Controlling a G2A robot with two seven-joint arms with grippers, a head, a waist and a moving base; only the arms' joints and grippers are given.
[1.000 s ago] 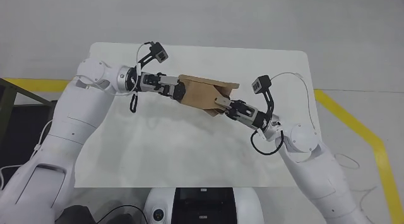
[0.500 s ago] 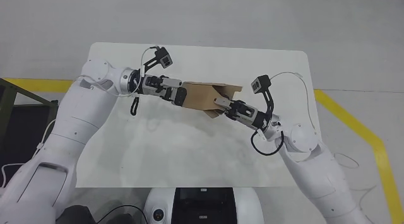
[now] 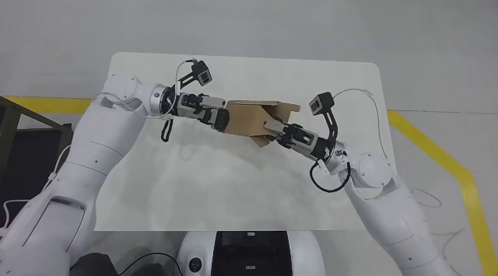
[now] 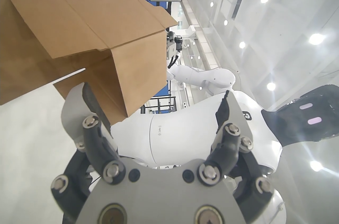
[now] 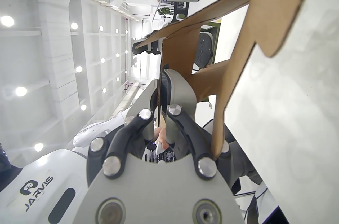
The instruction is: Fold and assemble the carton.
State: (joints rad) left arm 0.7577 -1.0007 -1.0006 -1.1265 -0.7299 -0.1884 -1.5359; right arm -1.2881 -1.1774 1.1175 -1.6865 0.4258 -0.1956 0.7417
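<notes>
A brown cardboard carton [image 3: 253, 117] is held up over the middle of the white table [image 3: 194, 190], partly unfolded with loose flaps. My right gripper [image 3: 272, 127] is shut on one carton panel [image 5: 176, 50], the cardboard edge pinched between its fingers [image 5: 169, 87]. My left gripper [image 3: 222, 117] stands open at the carton's opposite end; in the left wrist view one of its fingers [image 4: 90, 100] lies against a carton flap [image 4: 111, 71] and the other finger [image 4: 225, 108] is well apart from it.
The table's near half and far edge [image 3: 249, 62] carry nothing. A yellow floor line [image 3: 443, 159] runs beside the table on the right, and a dark frame [image 3: 19, 113] stands at the left.
The left gripper has turned a little, staying at the carton's end. The carton has shifted slightly with it. The right gripper keeps its hold.
</notes>
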